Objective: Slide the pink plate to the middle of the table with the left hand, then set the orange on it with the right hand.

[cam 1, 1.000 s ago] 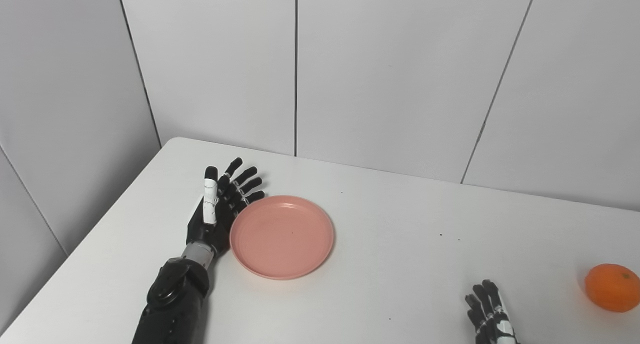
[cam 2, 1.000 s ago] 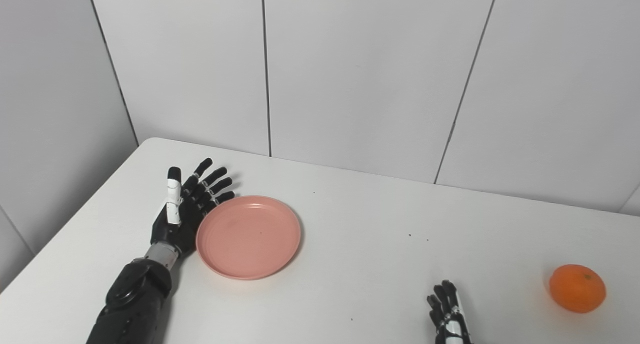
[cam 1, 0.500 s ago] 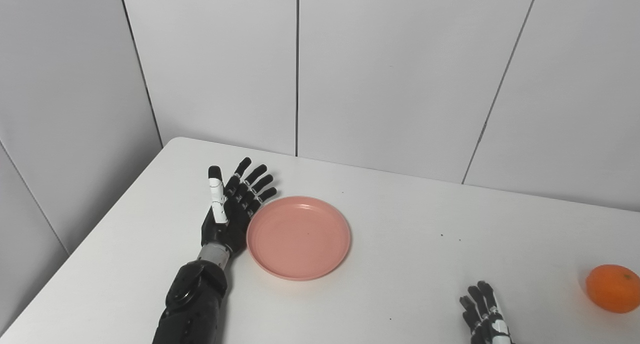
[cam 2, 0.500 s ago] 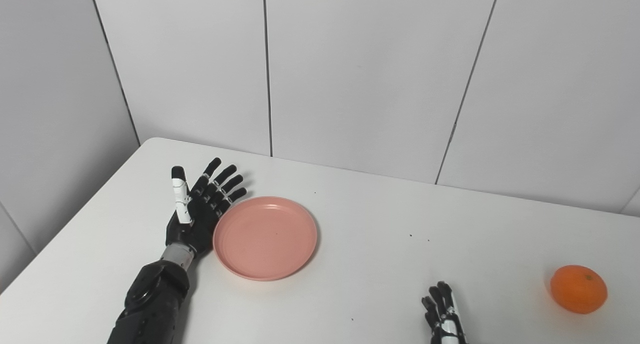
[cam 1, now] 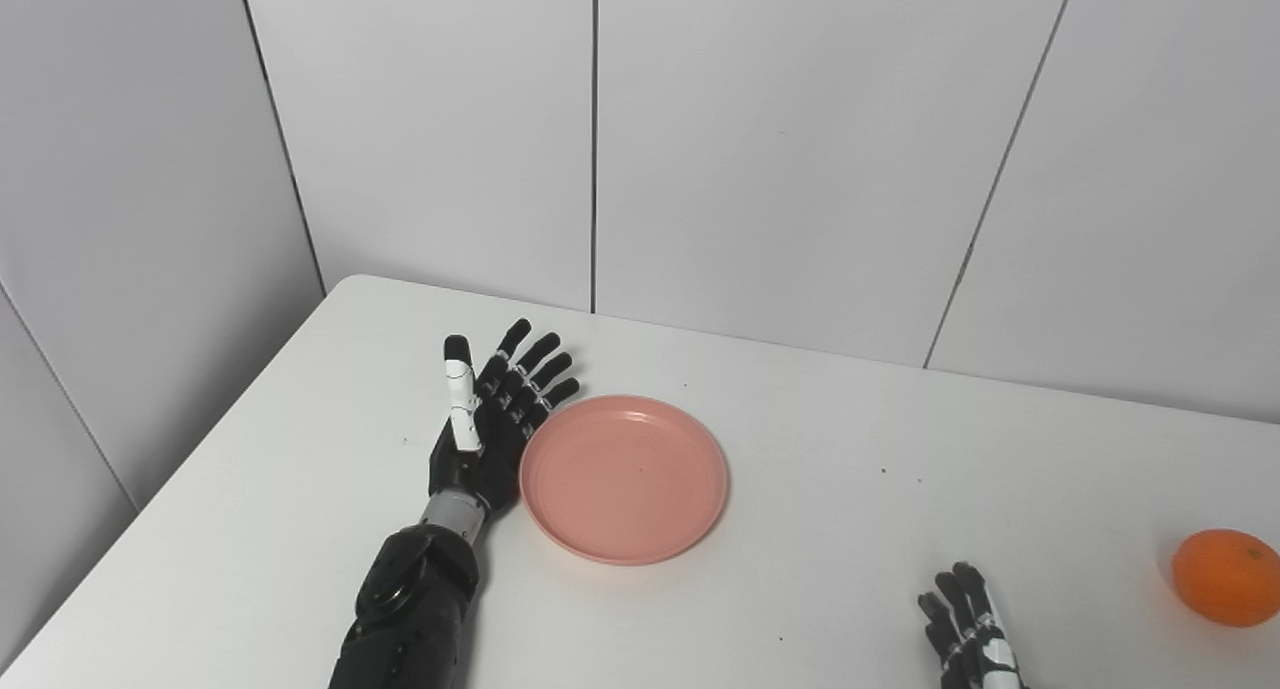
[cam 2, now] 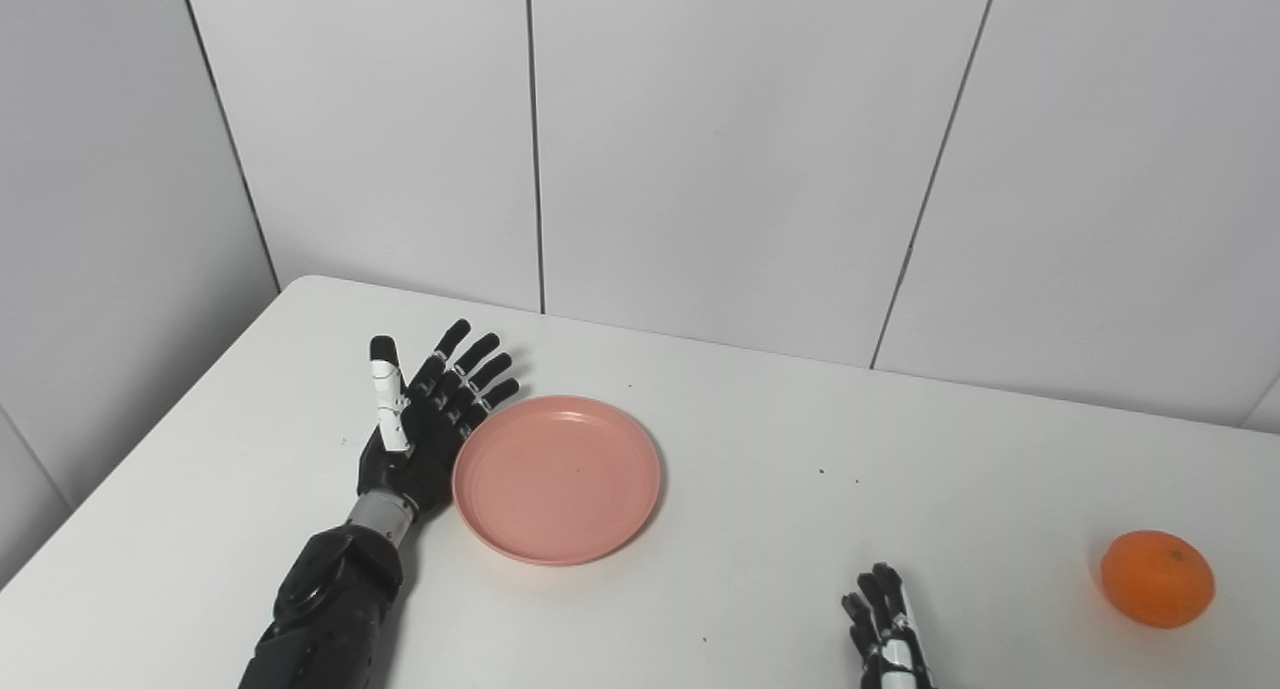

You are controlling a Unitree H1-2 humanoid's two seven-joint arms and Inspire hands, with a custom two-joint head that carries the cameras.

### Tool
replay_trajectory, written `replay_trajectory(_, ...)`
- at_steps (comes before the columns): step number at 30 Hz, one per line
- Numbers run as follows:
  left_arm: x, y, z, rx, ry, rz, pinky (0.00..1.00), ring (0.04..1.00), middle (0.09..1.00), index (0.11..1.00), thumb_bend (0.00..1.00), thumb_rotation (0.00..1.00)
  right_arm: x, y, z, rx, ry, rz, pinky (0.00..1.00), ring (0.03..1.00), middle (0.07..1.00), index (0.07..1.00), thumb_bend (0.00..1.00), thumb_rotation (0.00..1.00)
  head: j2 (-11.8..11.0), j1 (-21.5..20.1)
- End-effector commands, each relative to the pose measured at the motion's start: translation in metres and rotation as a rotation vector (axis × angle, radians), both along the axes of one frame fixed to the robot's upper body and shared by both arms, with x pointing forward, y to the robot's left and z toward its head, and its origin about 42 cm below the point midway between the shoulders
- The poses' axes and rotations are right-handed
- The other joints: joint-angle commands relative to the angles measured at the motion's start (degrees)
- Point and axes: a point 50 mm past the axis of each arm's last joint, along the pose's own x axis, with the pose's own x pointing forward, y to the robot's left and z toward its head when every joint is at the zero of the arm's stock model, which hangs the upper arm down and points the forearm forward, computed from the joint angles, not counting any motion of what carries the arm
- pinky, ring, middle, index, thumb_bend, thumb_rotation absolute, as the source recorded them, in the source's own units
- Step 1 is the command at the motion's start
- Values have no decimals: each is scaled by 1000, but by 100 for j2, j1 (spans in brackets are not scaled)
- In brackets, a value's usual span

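Left eye view: orange (cam 1: pixel 1226 577) well right of plate (cam 1: pixel 625 479).

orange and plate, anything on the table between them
Nothing but bare white table between the plate and the orange; the right hand sits nearer the front edge, below that stretch. Both eye views show it.

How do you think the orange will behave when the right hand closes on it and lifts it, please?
The orange is round and rests bare on the smooth table, so a glancing touch would probably roll it. It looks firm and light enough to lift easily. The right hand lies apart from it, fingers spread.
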Motion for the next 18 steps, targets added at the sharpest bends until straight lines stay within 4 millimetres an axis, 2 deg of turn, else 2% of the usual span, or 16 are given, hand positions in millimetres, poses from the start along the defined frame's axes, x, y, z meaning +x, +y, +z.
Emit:
replay_trajectory(1,-19,-17,-40,-25,174,-44,807,865,882,926,951,960,-23,-4,-5,-13,46,-3,1000,937,952,958,796,996,27,-28)
replay_trajectory(6,-21,-24,-43,-26,183,-58,783,863,890,932,967,949,-23,-1,-3,-8,47,-1,1000,935,950,957,797,988,83,-188)
replay_trajectory(12,-22,-23,-42,-29,191,-65,824,869,862,947,961,947,-23,10,-1,-14,40,5,981,915,932,937,766,981,259,-803)
replay_trajectory(16,-23,-24,-41,-40,203,-61,824,859,857,940,953,940,-23,18,2,-1,44,5,956,897,923,926,772,945,347,-1040)
replay_trajectory(18,-23,-25,-41,-46,206,-63,830,858,860,936,951,935,-23,21,3,-3,47,4,978,894,919,919,786,935,402,-1141)
